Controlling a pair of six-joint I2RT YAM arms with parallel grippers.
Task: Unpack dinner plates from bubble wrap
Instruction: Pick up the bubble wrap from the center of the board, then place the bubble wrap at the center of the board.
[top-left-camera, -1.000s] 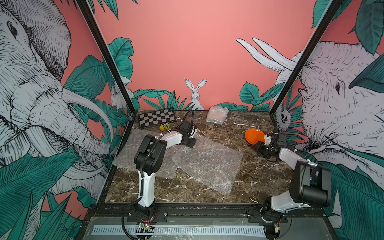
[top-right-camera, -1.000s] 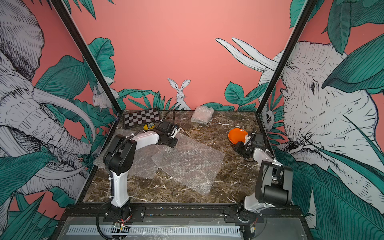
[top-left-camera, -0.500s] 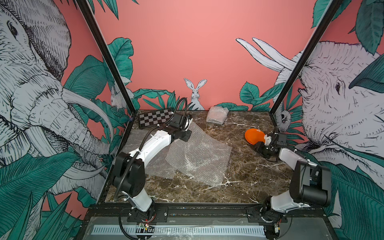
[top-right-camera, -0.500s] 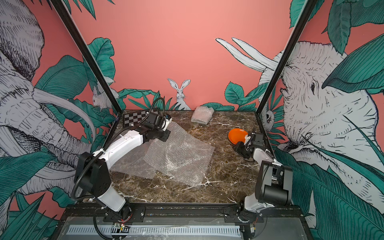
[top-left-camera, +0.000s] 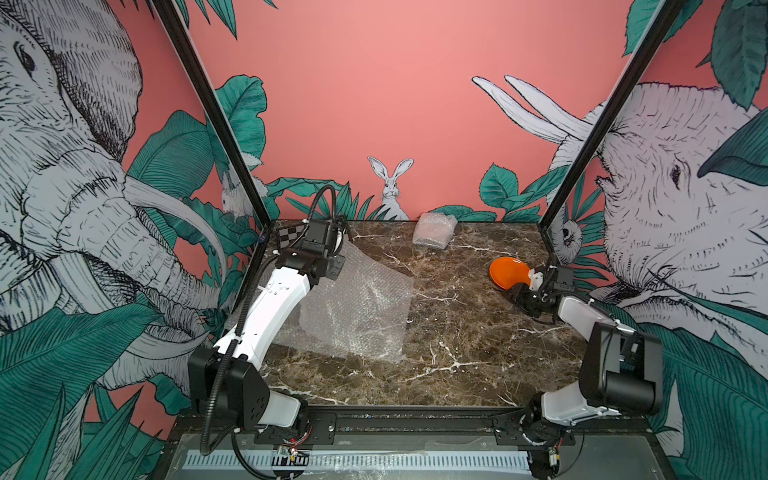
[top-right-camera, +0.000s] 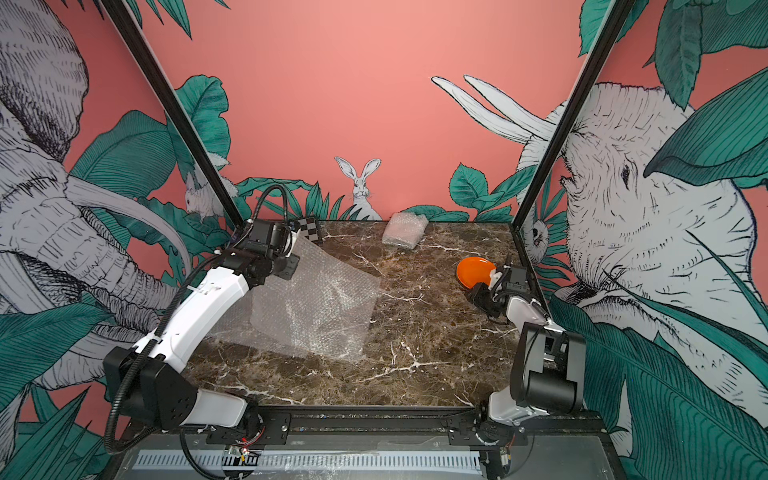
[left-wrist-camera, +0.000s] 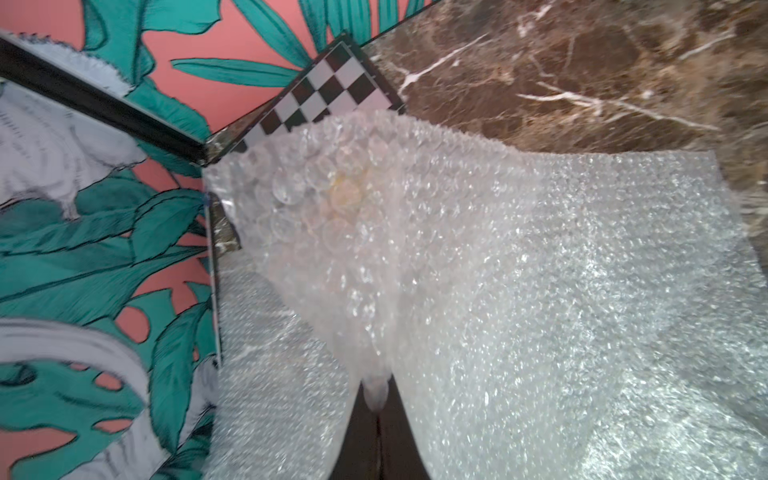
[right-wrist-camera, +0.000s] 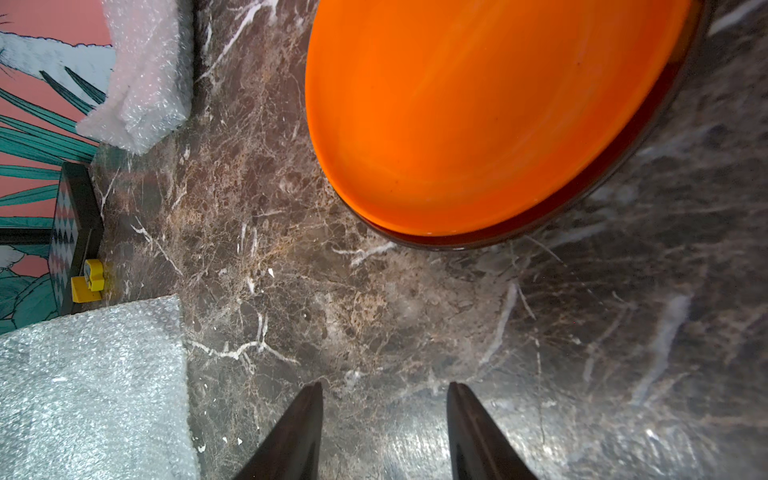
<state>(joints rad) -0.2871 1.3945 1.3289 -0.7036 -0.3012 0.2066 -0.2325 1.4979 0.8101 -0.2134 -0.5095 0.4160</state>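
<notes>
Pinching one corner of a bubble wrap sheet (top-left-camera: 357, 307), the left gripper (top-left-camera: 334, 245) sits at about 10 o'clock on the marble table (top-left-camera: 457, 353) in both top views, beside the checkered board (top-left-camera: 291, 235). The sheet hangs from it toward 4 o'clock and lies over a second sheet (top-left-camera: 270, 332). The orange plate (top-left-camera: 509, 272) is bare at 2 o'clock, just beside the right gripper (top-left-camera: 525, 291). A wrapped bundle (top-left-camera: 434, 230) sits at 12 o'clock by the back wall, and I think it comes next. It lies at 3 o'clock from the left gripper and 11 o'clock from the right one, about as far from each. What is inside it is hidden.

From the left wrist, the left gripper (left-wrist-camera: 376, 399) is squeezed tight on the sheet's corner. The sheet covers much of the view, and the fingertips barely show.

From the right wrist, the right gripper (right-wrist-camera: 384, 390) has its jaws apart and holds nothing. The orange plate (right-wrist-camera: 478, 116) lies ahead of it, not touching. A dark rim shows under that plate, and I cannot tell if it is another plate.
</notes>
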